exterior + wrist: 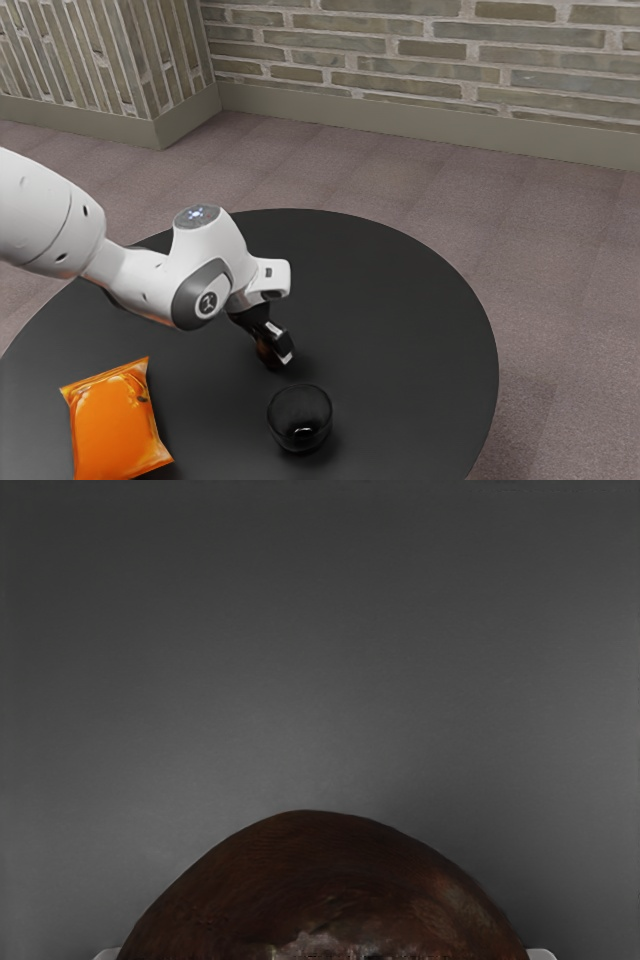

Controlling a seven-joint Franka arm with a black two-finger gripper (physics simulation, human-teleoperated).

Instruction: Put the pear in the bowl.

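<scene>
Around the bowl [300,412] spreads round black table [410,300], then carpet [565,300]; I can't tell if the claw [278,352] grips the pear [320,880].

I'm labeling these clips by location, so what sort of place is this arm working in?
It looks like a plain indoor room, perhaps a lounge or office corner: a brick-patterned wall with a baseboard, carpet-like flooring, and a round black table.

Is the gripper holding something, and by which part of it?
The pear is right at the gripper, but whether it is held, and by which part, cannot be told.
</scene>
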